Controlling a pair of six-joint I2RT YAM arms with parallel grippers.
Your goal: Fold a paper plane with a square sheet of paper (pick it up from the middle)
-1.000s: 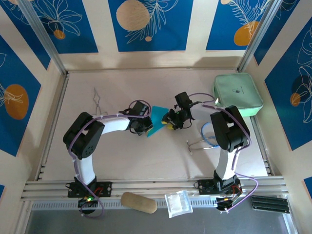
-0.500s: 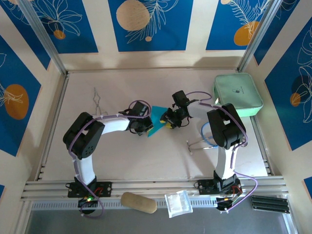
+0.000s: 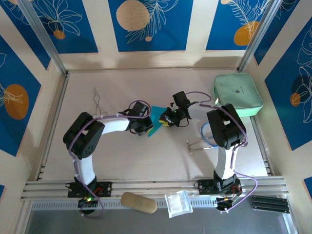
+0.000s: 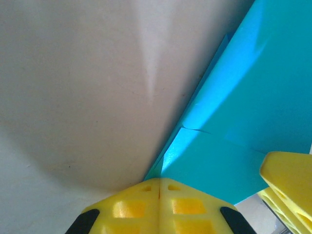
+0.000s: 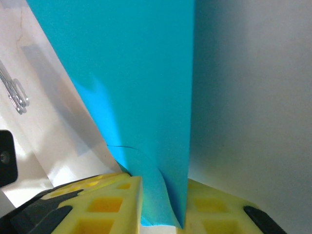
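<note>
- A pale wooden surface (image 3: 146,156) sits inside blue leaf-print walls.
- The creased teal paper (image 3: 157,116) is near the middle, between the two arms.
- The left end effector (image 4: 160,187) is clamped together on one corner.
- The right end effector (image 5: 165,195) straddles another edge, its fingers narrowly apart; I cannot tell whether it grips.

table (image 3: 146,161): pale wood, bare in front. mint-green rounded pouch (image 3: 237,94) flat at far right corner. thin bent wire (image 3: 98,102) far left, well apart from pouch. blue loop (image 3: 207,132) and a metal wire piece (image 3: 195,145) just beside it, right of centre. on near rail: tan oblong block (image 3: 139,202), clear plastic bag (image 3: 177,203) just beside it, black ribbed strip (image 3: 269,204) at far right.
</note>
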